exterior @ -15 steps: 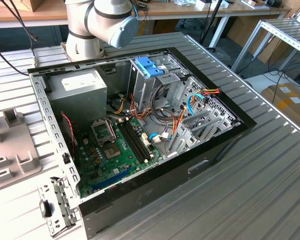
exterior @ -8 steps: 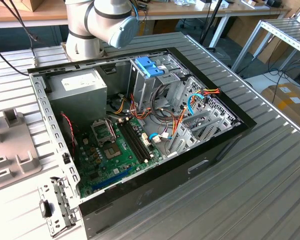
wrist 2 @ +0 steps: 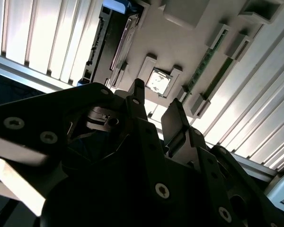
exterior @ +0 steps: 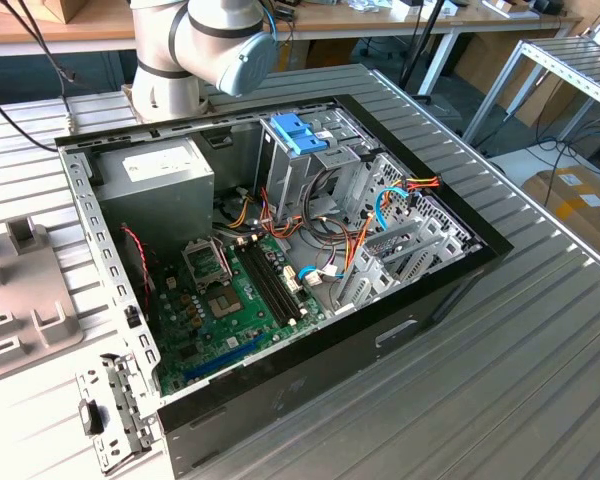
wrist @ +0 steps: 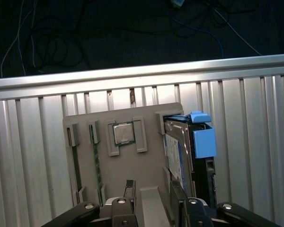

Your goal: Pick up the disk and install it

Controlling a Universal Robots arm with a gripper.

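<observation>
1. Grey moulded tray (exterior: 25, 300) lies on the ribbed metal counter (exterior: 540, 380) at the exterior view's left edge
2. To its right sits the open computer case (exterior: 435, 290). Inside it come a grey power-supply box (exterior: 165, 180), then a green motherboard (exterior: 230, 300), then a light-blue latch block (exterior: 298, 133) on the drive cage
3. In the first wrist view the disk (wrist: 177, 156) stands on edge in a slot of the tray, with its blue carrier tab (wrist: 203, 142) at one end and a processor chip (wrist: 123, 133) nearby
4. In the second wrist view the fingers (wrist 2: 137, 101) are spread apart over the tray with nothing between them
</observation>
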